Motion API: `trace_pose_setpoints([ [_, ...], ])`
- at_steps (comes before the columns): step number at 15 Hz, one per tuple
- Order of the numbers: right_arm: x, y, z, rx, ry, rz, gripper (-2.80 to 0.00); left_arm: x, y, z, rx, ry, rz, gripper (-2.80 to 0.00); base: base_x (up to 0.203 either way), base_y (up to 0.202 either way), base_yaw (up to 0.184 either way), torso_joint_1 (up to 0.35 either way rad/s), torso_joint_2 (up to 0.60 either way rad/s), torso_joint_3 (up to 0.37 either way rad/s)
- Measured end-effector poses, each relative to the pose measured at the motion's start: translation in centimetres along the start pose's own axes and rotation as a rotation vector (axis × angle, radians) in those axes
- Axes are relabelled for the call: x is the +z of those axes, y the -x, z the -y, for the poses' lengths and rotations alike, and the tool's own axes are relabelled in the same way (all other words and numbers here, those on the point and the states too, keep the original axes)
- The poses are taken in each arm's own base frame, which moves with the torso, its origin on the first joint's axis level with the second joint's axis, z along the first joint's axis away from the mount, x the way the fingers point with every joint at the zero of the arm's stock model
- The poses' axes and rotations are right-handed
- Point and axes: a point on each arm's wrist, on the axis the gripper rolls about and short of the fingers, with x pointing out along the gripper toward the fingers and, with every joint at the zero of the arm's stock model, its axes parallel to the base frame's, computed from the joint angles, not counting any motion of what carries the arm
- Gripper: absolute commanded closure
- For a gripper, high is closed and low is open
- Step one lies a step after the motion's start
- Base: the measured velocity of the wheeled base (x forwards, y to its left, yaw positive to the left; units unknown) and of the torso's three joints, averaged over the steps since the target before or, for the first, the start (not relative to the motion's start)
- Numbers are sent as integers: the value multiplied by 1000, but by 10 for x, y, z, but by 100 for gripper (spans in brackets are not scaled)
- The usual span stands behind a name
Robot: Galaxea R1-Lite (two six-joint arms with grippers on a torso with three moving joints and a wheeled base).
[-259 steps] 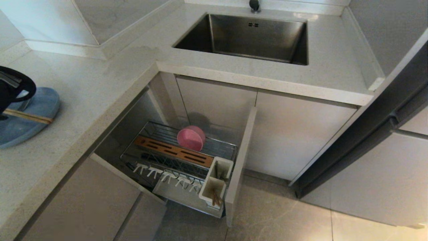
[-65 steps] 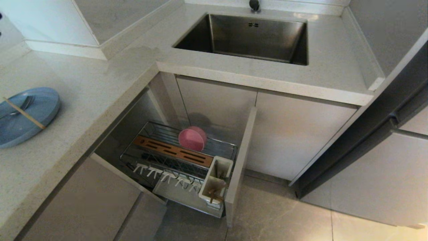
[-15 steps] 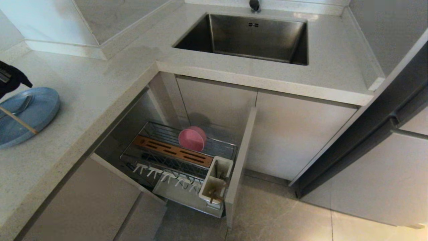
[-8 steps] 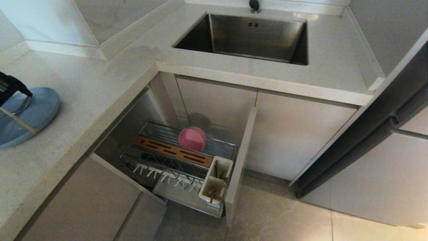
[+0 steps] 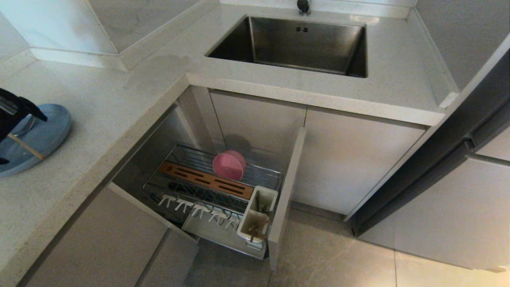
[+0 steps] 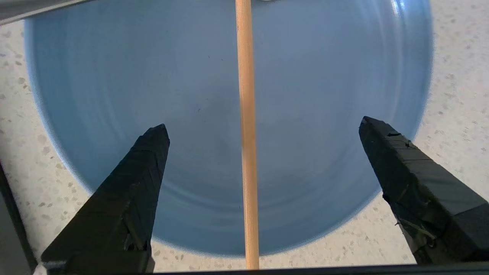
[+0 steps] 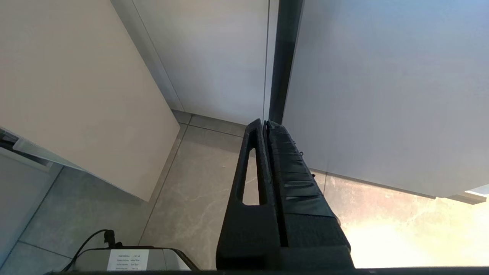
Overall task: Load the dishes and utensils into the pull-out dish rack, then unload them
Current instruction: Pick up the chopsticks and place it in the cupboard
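The pale-blue plate (image 5: 48,131) lies on the counter at the far left, with one wooden chopstick (image 5: 24,146) across it and the fork (image 5: 25,127) partly hidden under my arm. My left gripper (image 5: 20,137) hovers just over the plate, open. In the left wrist view its fingers straddle the chopstick (image 6: 246,133) wide apart above the plate (image 6: 153,76), touching neither. The pink bowl (image 5: 228,164) stands on edge in the pull-out dish rack (image 5: 181,195). Another chopstick (image 5: 255,232) leans in the near utensil cup (image 5: 255,223). My right gripper (image 7: 263,124) hangs shut and empty by the cabinet fronts.
The steel sink (image 5: 299,44) is set into the counter at the back. The rack's beige front panel (image 5: 285,199) juts out over the tiled floor (image 5: 338,255). A dark tall appliance edge (image 5: 438,159) runs along the right.
My left gripper has come a little lower over the plate. Plate, bowl and rack have not moved.
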Motion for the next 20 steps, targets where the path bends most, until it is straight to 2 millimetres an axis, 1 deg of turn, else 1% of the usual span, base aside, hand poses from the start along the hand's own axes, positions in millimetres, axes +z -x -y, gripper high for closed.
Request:
trace_pose_setpoints([
  [8, 0, 0, 0, 0, 0, 0, 0, 2, -15, 2, 17, -3, -15, -280, 0, 0, 0, 0, 0, 0],
  [15, 0, 0, 0, 0, 0, 0, 0, -1, -18, 0, 41, -2, -37, -280, 0, 0, 0, 0, 0, 0],
  [16, 0, 0, 0, 0, 0, 0, 0, -1, -18, 0, 42, -1, -40, 0, 0, 0, 0, 0, 0, 0],
  [20, 0, 0, 0, 0, 0, 0, 0, -2, -17, 0, 43, 0, -45, 0, 0, 0, 0, 0, 0, 0],
])
